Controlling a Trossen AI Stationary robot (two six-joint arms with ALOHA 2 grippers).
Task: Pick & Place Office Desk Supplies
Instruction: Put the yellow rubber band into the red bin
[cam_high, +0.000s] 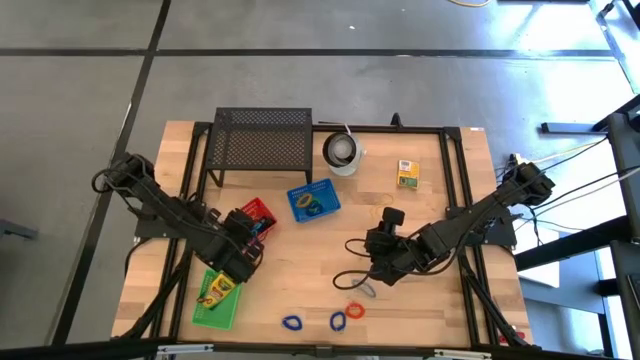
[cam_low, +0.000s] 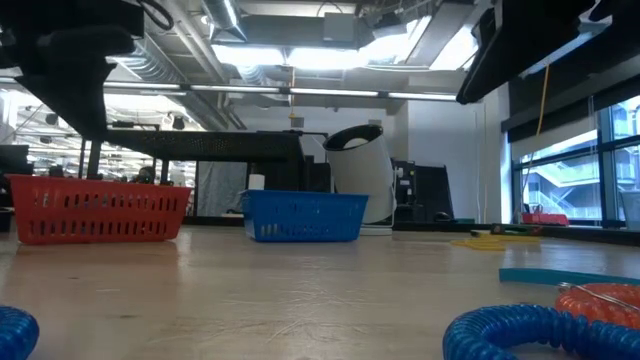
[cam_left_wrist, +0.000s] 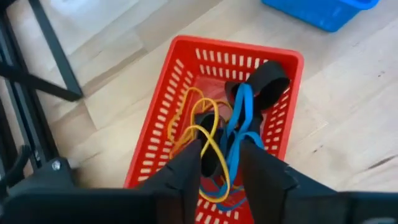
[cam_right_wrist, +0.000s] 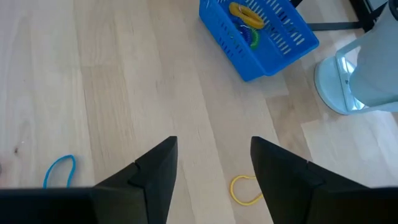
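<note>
A red basket (cam_left_wrist: 186, 93) holds yellow loops (cam_left_wrist: 205, 121), a blue loop (cam_left_wrist: 239, 118) and a black loop (cam_left_wrist: 267, 81). My left gripper (cam_left_wrist: 221, 165) hangs open over the basket's near end (cam_high: 255, 225), with a yellow and a blue loop between its fingertips. My right gripper (cam_right_wrist: 214, 165) is open above the bare table (cam_high: 368, 278), over a yellow loop (cam_right_wrist: 244, 190). A blue loop (cam_right_wrist: 59, 171) lies flat beside it. Two blue loops (cam_high: 291, 323) (cam_high: 337, 321) and an orange-red one (cam_high: 356, 311) lie near the front edge. My left gripper comes at the red basket slanting from above, its fingers (cam_left_wrist: 186, 171) apart. A yellow loop (cam_left_wrist: 211, 152) and a blue loop (cam_left_wrist: 235, 155) lie in the gap. I cannot tell whether the fingers touch them.
A blue basket (cam_high: 313, 203) with yellow and green loops stands mid-table. Behind it are a black mesh stand (cam_high: 262, 140) and a white cup (cam_high: 343, 152). A yellow-green box (cam_high: 407, 174) lies far right, and a green tray (cam_high: 218, 298) with another box at front left.
</note>
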